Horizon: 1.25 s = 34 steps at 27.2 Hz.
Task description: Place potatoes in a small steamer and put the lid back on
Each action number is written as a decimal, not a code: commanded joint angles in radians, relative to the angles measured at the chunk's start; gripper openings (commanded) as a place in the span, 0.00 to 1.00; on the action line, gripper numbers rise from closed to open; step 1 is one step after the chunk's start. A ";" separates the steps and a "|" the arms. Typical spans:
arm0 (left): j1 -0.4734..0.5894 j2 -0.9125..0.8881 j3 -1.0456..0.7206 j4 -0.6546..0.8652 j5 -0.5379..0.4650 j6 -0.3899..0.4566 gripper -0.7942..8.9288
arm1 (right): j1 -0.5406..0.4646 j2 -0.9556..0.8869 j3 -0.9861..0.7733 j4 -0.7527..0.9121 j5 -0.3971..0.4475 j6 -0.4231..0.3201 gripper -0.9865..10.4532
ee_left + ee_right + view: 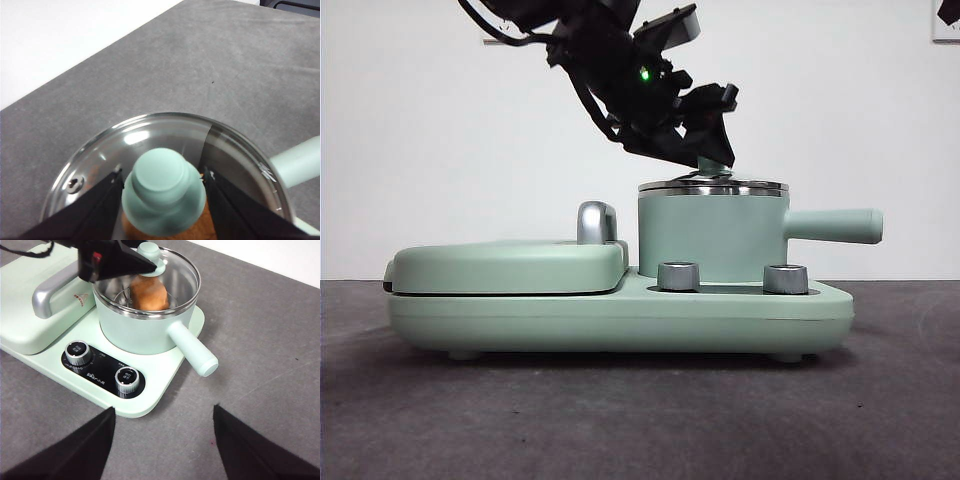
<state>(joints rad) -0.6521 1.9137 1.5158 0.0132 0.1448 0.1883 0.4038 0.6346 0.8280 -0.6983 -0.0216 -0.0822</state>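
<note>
The mint-green small steamer (710, 235) stands on the right of the cooker base, its straight handle (835, 225) pointing right. The glass lid (712, 187) sits flat on its steel rim. My left gripper (710, 160) comes down from the upper left and is part open around the lid's green knob (162, 187), one jaw on each side. The orange-brown potato (149, 292) lies inside the steamer (135, 330) under the lid (185, 275); a bit of it shows beneath the knob in the left wrist view (135, 232). My right gripper (164, 409) is open and empty, above the table in front of the cooker.
The flat mint-green griddle (505, 265) with a steel handle (597, 222) is closed, left of the steamer on the same base (620, 315). Two steel dials (679, 276) (785, 278) sit on the base's front. Grey tabletop surrounds the cooker; a white wall is behind.
</note>
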 commanded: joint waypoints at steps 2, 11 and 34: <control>0.007 -0.086 0.022 -0.073 0.007 -0.120 0.37 | 0.004 0.004 0.006 0.007 0.004 -0.008 0.35; 0.093 -0.264 0.000 -0.307 0.099 -0.339 0.37 | 0.004 0.005 0.006 -0.008 -0.005 -0.003 0.35; 0.231 -0.967 -0.668 -0.371 0.099 -0.342 0.37 | 0.005 0.135 0.006 0.051 -0.058 -0.004 0.35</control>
<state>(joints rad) -0.4202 0.9531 0.8463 -0.3599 0.2409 -0.1486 0.4038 0.7620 0.8280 -0.6586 -0.0784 -0.0822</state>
